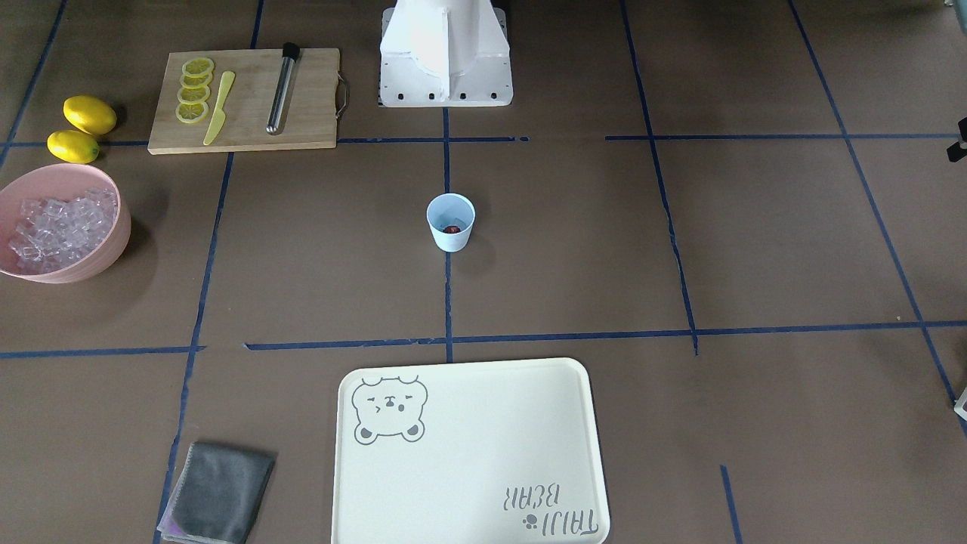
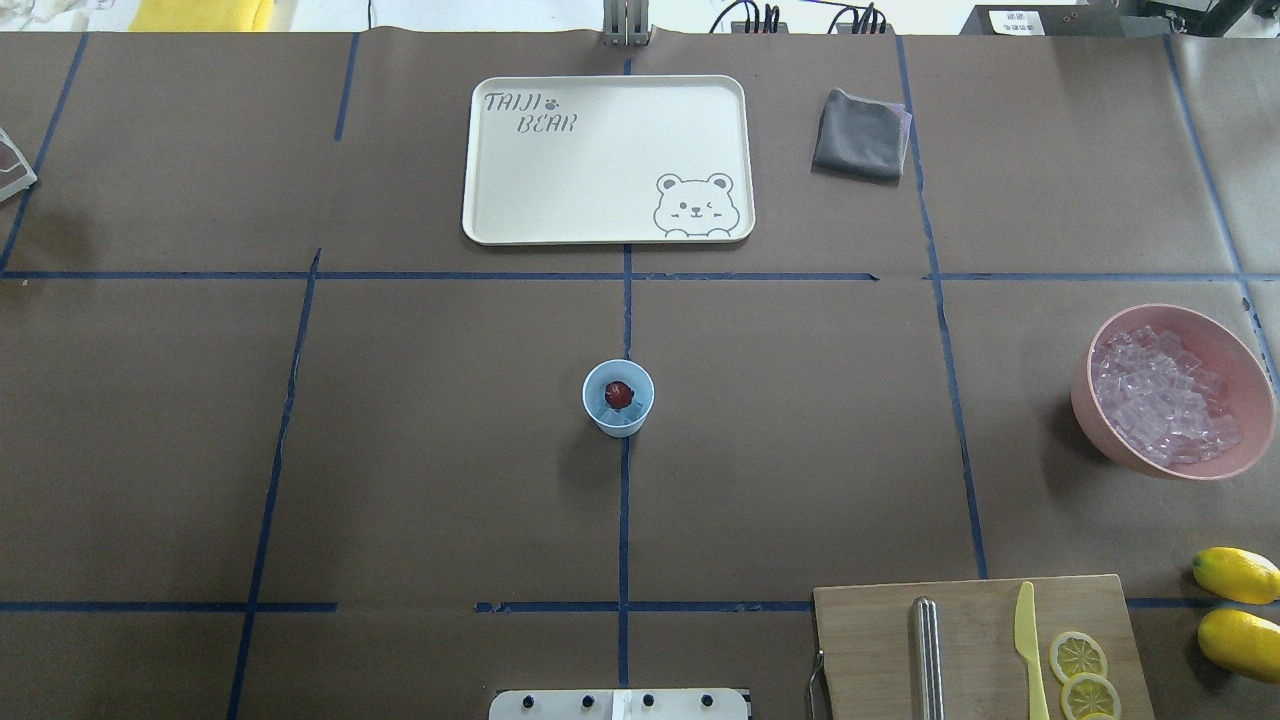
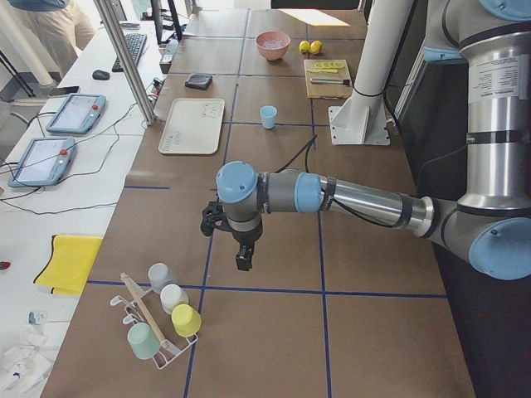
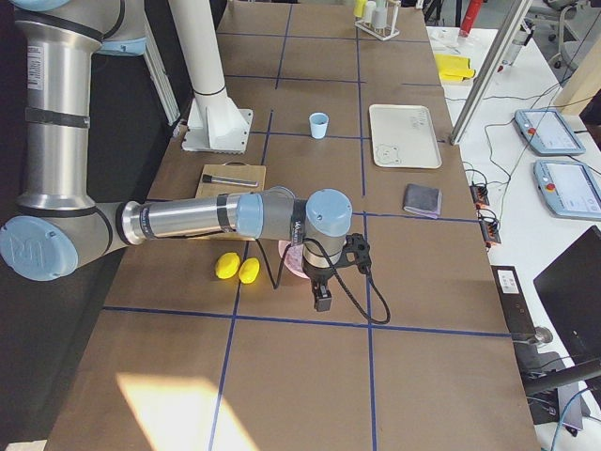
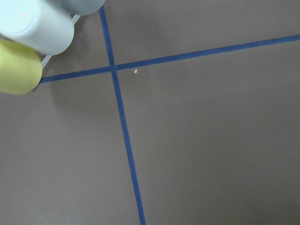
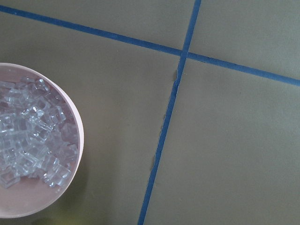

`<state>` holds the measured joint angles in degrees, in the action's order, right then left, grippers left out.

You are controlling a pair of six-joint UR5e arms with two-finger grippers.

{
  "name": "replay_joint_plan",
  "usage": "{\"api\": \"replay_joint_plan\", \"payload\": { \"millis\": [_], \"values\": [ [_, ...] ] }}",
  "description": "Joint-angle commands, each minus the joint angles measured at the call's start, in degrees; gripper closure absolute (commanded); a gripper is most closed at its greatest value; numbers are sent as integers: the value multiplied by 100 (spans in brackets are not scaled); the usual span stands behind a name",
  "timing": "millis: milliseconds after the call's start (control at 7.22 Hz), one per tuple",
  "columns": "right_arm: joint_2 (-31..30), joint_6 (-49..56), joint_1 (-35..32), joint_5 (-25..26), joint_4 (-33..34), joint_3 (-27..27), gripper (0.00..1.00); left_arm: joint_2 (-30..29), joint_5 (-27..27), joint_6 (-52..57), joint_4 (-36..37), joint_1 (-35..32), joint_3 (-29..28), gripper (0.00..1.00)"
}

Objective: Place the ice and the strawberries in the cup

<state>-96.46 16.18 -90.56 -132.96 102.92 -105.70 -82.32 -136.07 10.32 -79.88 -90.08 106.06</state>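
The light blue cup [image 2: 618, 398] stands upright at the middle of the table [image 2: 400, 450]. A dark red strawberry [image 2: 619, 393] lies inside it, on what look like a few pale cubes. The rest of the ice [image 2: 1160, 395] is heaped in the pink bowl [image 2: 1085, 385], well apart at the cup's 3 o'clock in the overhead view. The tray [image 2: 600, 160] is at the cup's 12 o'clock and the cutting board [image 2: 870, 640] at about 5 o'clock.

Neither arm is near the cup. The left claw [image 3: 242, 257] hangs over bare table near a rack of cups [image 3: 162, 319]. The right claw [image 4: 322, 299] hangs just beside the bowl, whose rim sits at 8 o'clock in its wrist view. Both show only in the side views, and their fingers are wide apart.

With berry and ice apparently in the cup, the task looks close to done — more cubes may be all that is left.

The cubes will likely be hard, light and slick. A single cube should be pinched across two flat faces, taken from the top of the heap, where its neighbours will not crowd the fingers. The berry is probably softer and needs only a gentle squeeze across its widest part. The cup looks thin and light — a knock at the rim could tip it, so anything added should be dropped from straight above.
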Motion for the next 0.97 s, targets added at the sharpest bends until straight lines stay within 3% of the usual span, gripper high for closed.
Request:
{"api": "replay_joint_plan", "payload": {
  "millis": [0,831],
  "values": [
    [-13,-36,-6,6,0,-3,0,207,2,-12,-475,-71,-190,0],
    [-22,-18,-102,6,0,-47,0,225,19,-29,-450,-62,-182,0]
  ]
}}
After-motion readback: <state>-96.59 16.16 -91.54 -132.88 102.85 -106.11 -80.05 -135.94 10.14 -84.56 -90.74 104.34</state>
